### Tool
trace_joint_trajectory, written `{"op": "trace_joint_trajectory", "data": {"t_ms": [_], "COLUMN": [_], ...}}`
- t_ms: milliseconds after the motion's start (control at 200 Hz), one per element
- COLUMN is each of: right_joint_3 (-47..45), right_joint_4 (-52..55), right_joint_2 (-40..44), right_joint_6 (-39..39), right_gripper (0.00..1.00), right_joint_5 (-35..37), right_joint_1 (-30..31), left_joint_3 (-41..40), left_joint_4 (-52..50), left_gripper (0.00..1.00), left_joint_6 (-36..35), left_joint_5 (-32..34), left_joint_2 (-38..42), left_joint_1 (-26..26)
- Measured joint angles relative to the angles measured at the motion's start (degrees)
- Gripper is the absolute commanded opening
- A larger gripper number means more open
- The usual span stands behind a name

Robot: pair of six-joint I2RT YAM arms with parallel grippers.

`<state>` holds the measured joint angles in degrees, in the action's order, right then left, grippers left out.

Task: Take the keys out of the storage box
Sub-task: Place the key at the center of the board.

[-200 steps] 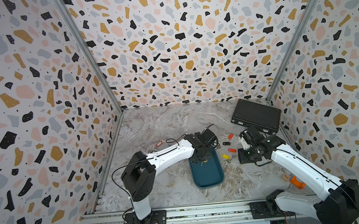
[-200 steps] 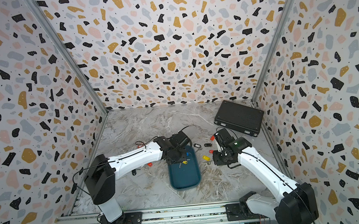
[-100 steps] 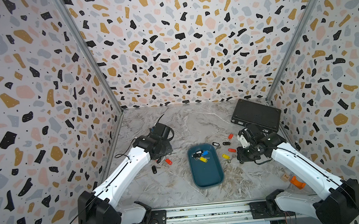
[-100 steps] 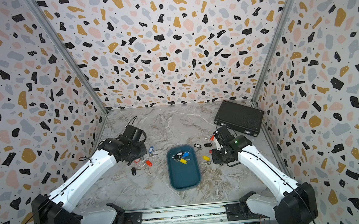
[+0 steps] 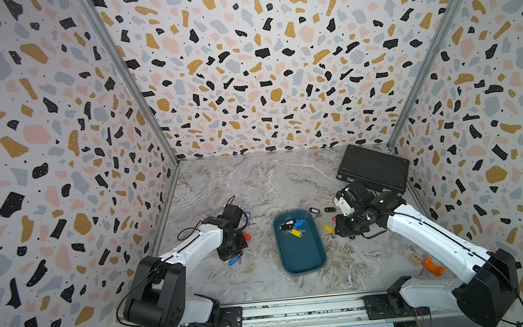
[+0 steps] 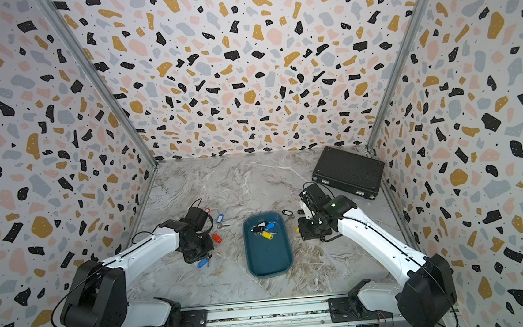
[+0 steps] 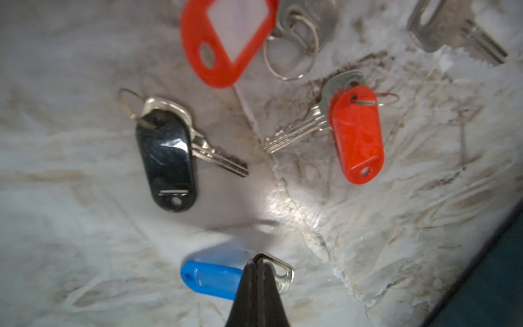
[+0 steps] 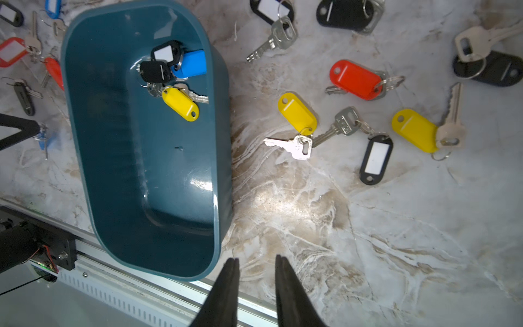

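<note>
Key removal, part done. The left gripper [image 7: 259, 266], at 9 o'clock of the box [image 5: 302, 257], is clenched on the head of a blue-tag key [image 7: 210, 279] low over the table [image 5: 255, 184]; the right gripper [image 8: 256, 263], at 3 o'clock, stands parted and empty. The keys [image 8: 175, 76] not yet out form a knot of black, blue and yellow tags at the box's 12 o'clock end. Risks: the pinch takes only the key's edge, so it may slip early; dropped there, it may land on the loose keys [image 7: 356, 136] and catch their rings. The knot's rings overlap, so one grab may lift several and shed some back. It lies against the wall, where a finger could strike the rim and shove the box. Loose keys also crowd 3 o'clock; the briefcase [image 5: 372, 168] at 1 o'clock is well clear
</note>
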<state>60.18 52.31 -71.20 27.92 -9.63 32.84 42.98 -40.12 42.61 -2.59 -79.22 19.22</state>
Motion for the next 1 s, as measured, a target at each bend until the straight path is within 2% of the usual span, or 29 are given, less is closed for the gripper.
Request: {"op": "trace_joint_trajectory", "data": {"t_ms": [45,105,175,200,225,516,791,931,1001], "right_joint_3": [0.5,1.4,2.8,3.3,4.0,11.6,15.3,17.2,18.1], "right_joint_4": [0.0,0.0,0.2,0.2,0.3,-0.2,-3.2,-4.9,-6.1], "right_joint_2": [-0.3,-0.9,-2.0,-2.6,-3.2,-11.9,-22.5,-28.6,-30.9], "right_joint_6": [0.3,0.6,1.0,1.1,1.2,2.1,2.7,3.7,4.9], "right_gripper": [0.31,0.33,0.35,0.35,0.36,0.38,0.44,0.4,0.35], "right_joint_5": [0.1,0.3,1.3,1.6,1.7,3.3,2.8,2.7,2.9], "right_joint_1": [0.7,1.6,3.1,3.8,4.6,11.5,14.1,14.5,14.6], "left_joint_3": [0.0,0.0,-0.1,-0.1,-0.2,3.1,6.7,6.7,6.5], "left_joint_4": [0.9,1.9,2.7,2.8,2.9,-2.0,-6.6,-6.9,-6.8], "left_gripper": [0.28,0.58,0.77,0.95,0.99,1.0,1.0,1.0,1.0], "left_joint_6": [-0.1,-0.1,-0.3,-0.2,-0.6,-3.8,-7.3,-9.1,-9.9], "left_joint_5": [-0.3,-0.7,-1.2,-1.2,-1.3,1.8,6.7,6.8,6.6], "left_joint_2": [0.0,0.2,0.6,1.0,1.6,12.4,25.0,30.4,32.6], "left_joint_1": [0.0,0.0,0.0,0.0,0.0,0.0,0.0,0.0,0.0]}}
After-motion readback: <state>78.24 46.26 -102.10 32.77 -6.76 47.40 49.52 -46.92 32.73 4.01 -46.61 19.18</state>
